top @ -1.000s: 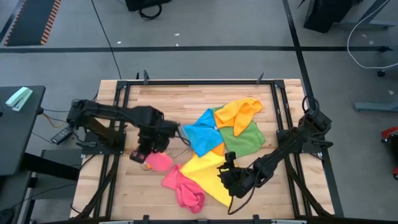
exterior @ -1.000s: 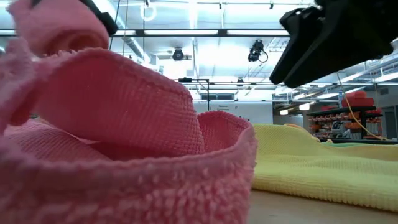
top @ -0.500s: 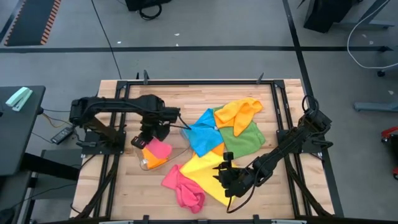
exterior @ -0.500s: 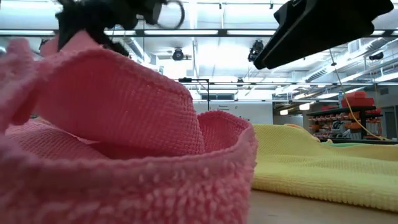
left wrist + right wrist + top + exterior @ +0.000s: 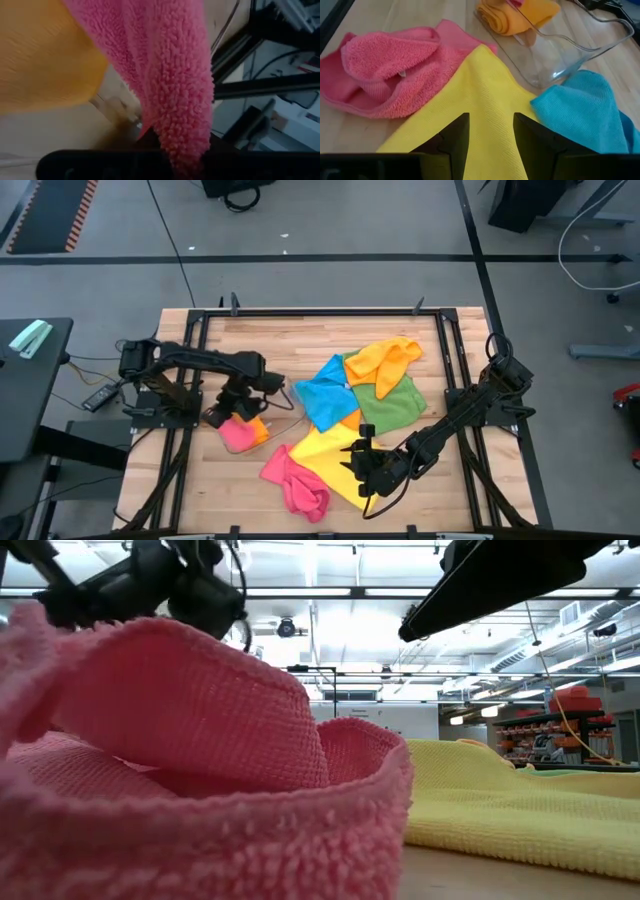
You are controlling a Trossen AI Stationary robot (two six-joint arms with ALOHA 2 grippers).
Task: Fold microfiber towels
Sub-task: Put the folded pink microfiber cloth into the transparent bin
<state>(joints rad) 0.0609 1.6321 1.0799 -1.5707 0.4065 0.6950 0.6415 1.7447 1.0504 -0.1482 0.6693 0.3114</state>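
My left gripper (image 5: 222, 417) is shut on a folded pink towel (image 5: 238, 433) that hangs over a clear plastic tray (image 5: 264, 442) at the table's left. A folded orange towel (image 5: 260, 426) lies in that tray. My right gripper (image 5: 358, 463) stands open above the spread yellow towel (image 5: 320, 455) near the front edge, its fingers (image 5: 455, 137) touching nothing. A second pink towel (image 5: 295, 485) lies crumpled on the table, beside the yellow one's left corner. My left gripper pinches the folded pink towel by one end (image 5: 176, 145) between its two fingers. The fingers slant down toward the table's left side. The towel's free part (image 5: 165, 60) lies beside the orange towel (image 5: 45, 55); whether it rests on it I cannot tell.
A blue towel (image 5: 325, 392), a green towel (image 5: 395, 406) and another orange towel (image 5: 385, 360) lie heaped at the table's middle and far right, overlapping the yellow one. Black frame rails (image 5: 190, 380) run along the table's left and right sides. Bare wood shows at the far left.
My left gripper has sunk with the folded pink towel toward the clear tray and has turned at the wrist, staying shut on the towel. The towel now hangs low over the tray beside the orange one. My right gripper has tipped a little in place.
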